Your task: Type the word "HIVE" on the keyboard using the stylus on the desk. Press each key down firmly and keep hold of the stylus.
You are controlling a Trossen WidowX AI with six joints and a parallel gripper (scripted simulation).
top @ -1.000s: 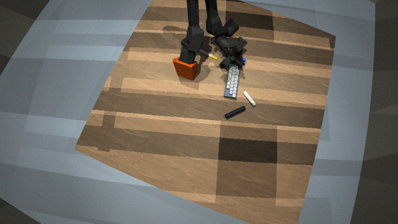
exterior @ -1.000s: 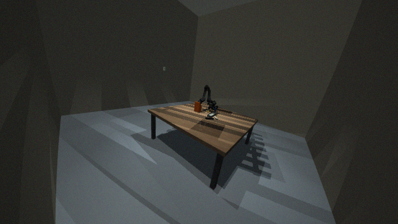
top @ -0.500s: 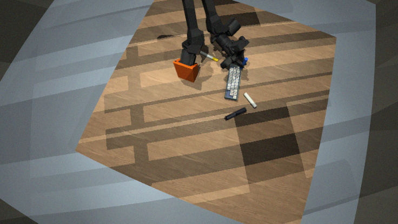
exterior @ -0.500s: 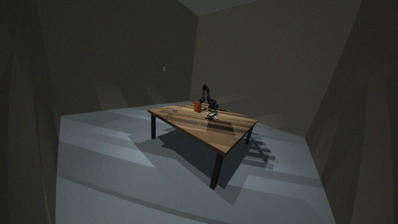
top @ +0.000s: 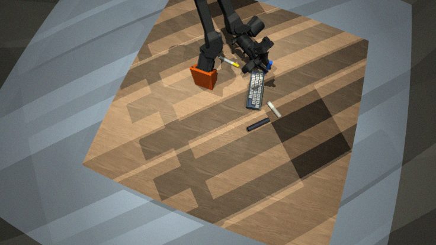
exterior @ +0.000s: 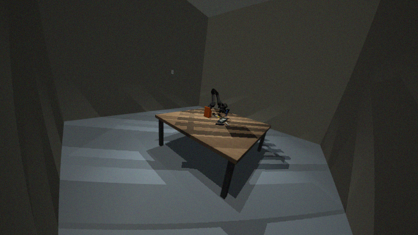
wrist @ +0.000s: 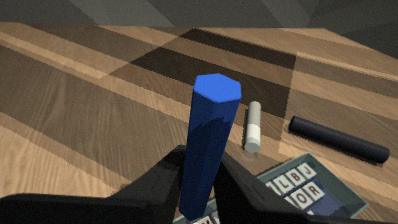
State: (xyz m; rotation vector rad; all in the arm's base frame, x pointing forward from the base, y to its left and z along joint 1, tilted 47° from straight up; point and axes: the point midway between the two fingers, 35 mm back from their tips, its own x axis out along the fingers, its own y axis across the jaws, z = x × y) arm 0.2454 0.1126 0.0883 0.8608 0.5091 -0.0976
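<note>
My gripper (top: pixel 265 67) (wrist: pixel 199 153) is shut on the blue six-sided stylus (top: pixel 270 64) (wrist: pixel 206 142). The stylus stands up between the black fingers, slightly tilted, its flat upper end toward the wrist camera. The keyboard (top: pixel 255 90) (exterior: pixel 222 120) (wrist: pixel 352 196) has pale keys in a dark green-grey tray. The gripper is at the end of the keyboard nearest the arm in the top view. In the wrist view, keys L, B, J, O and R show at the right; the fingers hide many other keys. Whether the stylus's lower end touches a key cannot be told.
A white marker (top: pixel 274 109) (wrist: pixel 253 125) and a black cylinder (top: pixel 257 124) (wrist: pixel 338 139) lie beyond the keyboard's far end. A grey-white marker with a yellow end (top: pixel 228 61) lies between the arm's foot and the gripper. An orange block (top: pixel 203 78) (exterior: pixel 207 112) stands at the arm's foot.
</note>
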